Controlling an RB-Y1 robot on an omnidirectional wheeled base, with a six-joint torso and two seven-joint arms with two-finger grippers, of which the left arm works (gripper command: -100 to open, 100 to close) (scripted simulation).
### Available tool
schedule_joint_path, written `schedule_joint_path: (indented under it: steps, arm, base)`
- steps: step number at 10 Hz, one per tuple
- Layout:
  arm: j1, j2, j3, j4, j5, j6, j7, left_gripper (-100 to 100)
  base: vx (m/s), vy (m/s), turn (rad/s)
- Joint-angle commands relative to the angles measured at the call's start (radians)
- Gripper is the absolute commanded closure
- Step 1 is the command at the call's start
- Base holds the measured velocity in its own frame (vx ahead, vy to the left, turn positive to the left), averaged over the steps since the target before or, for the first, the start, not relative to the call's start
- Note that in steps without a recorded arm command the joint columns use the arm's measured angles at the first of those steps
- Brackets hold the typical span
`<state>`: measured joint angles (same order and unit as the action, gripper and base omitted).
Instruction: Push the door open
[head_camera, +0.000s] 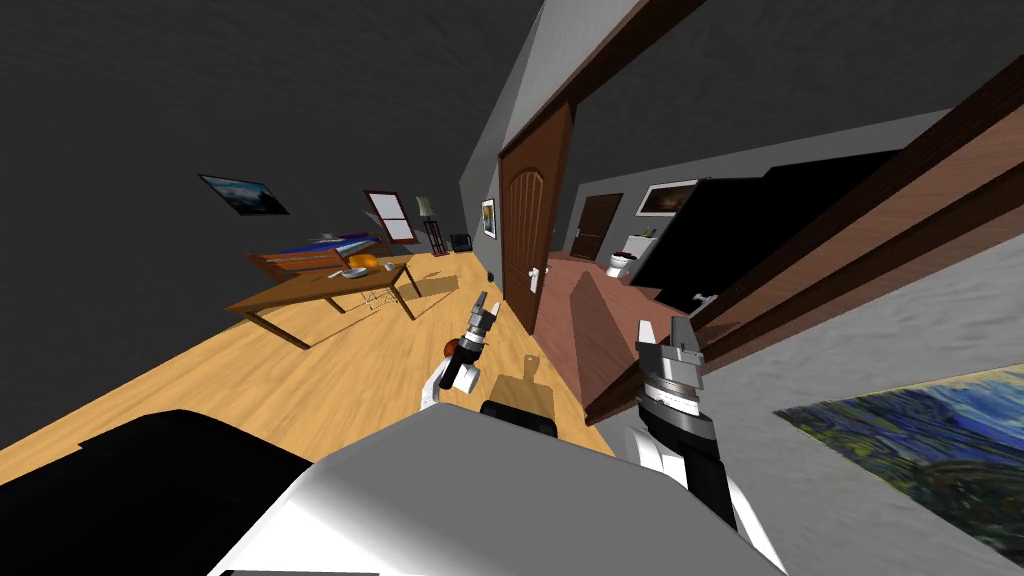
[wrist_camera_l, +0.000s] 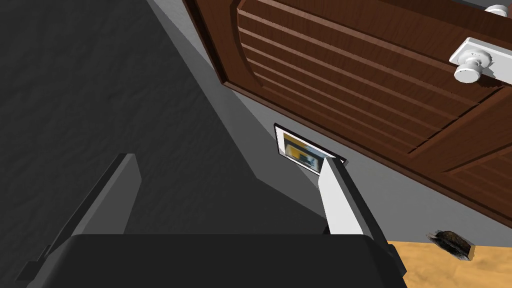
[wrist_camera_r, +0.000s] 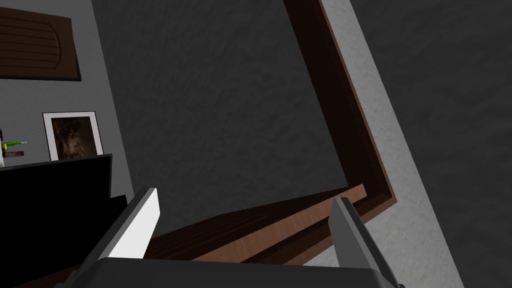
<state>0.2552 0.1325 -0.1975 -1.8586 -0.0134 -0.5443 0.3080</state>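
The brown panelled door (head_camera: 525, 230) stands swung wide, its edge toward me, with a white knob (head_camera: 533, 278) on it. Past it the doorway shows a reddish floor (head_camera: 590, 320). My left gripper (head_camera: 487, 305) hangs open just short of the door's lower edge. In the left wrist view the door panel (wrist_camera_l: 375, 65) and white knob (wrist_camera_l: 470, 67) lie beyond that gripper (wrist_camera_l: 227, 162), apart from its fingers. My right gripper (head_camera: 665, 335) is open in front of the doorway, beside the dark brown door frame (head_camera: 800, 260). The right wrist view has that gripper (wrist_camera_r: 245, 200) pointing at the frame's corner (wrist_camera_r: 345, 125).
A wooden table (head_camera: 320, 285) with an orange item stands to the left on the plank floor. A small red object (head_camera: 450, 347) lies near my left arm. Beyond the doorway are a white toilet (head_camera: 620, 262) and a black area (head_camera: 760, 220). A painting (head_camera: 930, 450) hangs on the right wall.
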Motion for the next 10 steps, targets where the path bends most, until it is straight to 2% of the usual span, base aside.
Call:
schedule_joint_path:
  steps: [1,10]
  arm:
    - [-0.021,0.009,-0.012,0.035,-0.004,-0.006,0.013,-100]
    - [-0.142,0.052,-0.085,0.215,-0.031,-0.025,0.077,-100]
  base:
    - [0.088,0.04,-0.032]
    - [0.097,0.036,-0.03]
